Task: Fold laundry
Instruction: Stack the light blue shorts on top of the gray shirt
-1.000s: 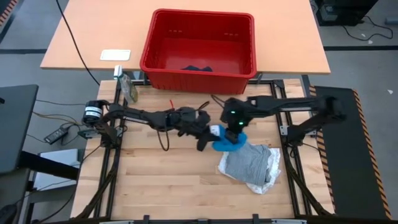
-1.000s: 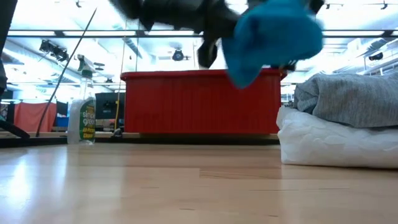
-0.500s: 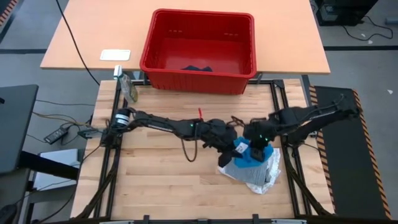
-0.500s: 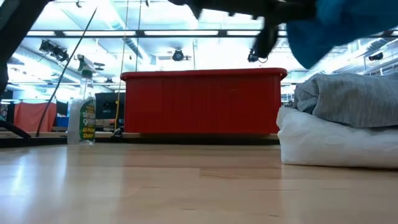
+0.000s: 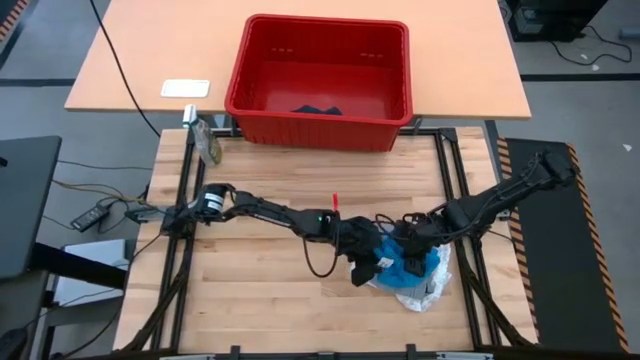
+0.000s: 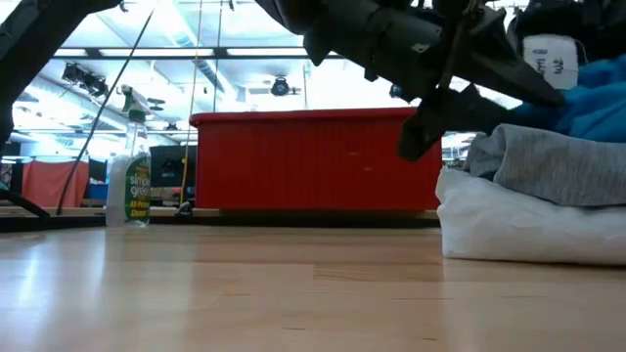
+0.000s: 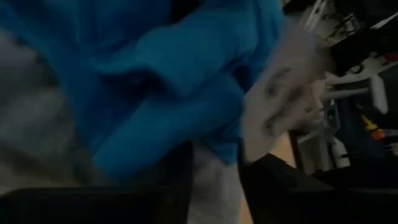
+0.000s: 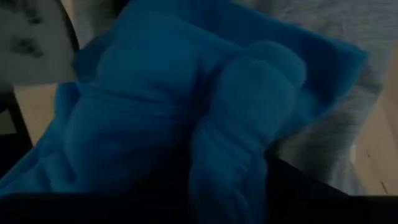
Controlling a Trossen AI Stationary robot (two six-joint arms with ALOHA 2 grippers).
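Note:
The bright blue garment [image 5: 404,264] lies bunched on top of the folded grey garment [image 6: 558,166], which rests on the white one [image 6: 518,227] at the table's right. My left gripper [image 5: 368,268] comes in from the left. Its open fingers stand at the blue garment's edge [image 7: 186,149], with grey cloth showing in the gap. My right gripper [image 5: 412,250] slants down from the far right, its fingers apart around a rolled fold of blue [image 8: 230,155]. My left gripper is at the blue garment's left edge, slanting down from the table's left; I cannot tell whether the fingers touch it. My right gripper has a rolled blue fold [image 8: 227,180] between its spread fingers from above; whether they press it I cannot tell. The garment rests on the grey one.
A red basket [image 5: 320,62] stands on the far table with a dark garment [image 5: 318,110] inside. A spray bottle [image 5: 208,142] stands at the far left corner. Bare wood lies to the left of and in front of the pile.
Both grippers have carried the blue garment toward the table's right and near edges and down. It hung in the air between them a second ago; now it lies on the grey garment of the pile.

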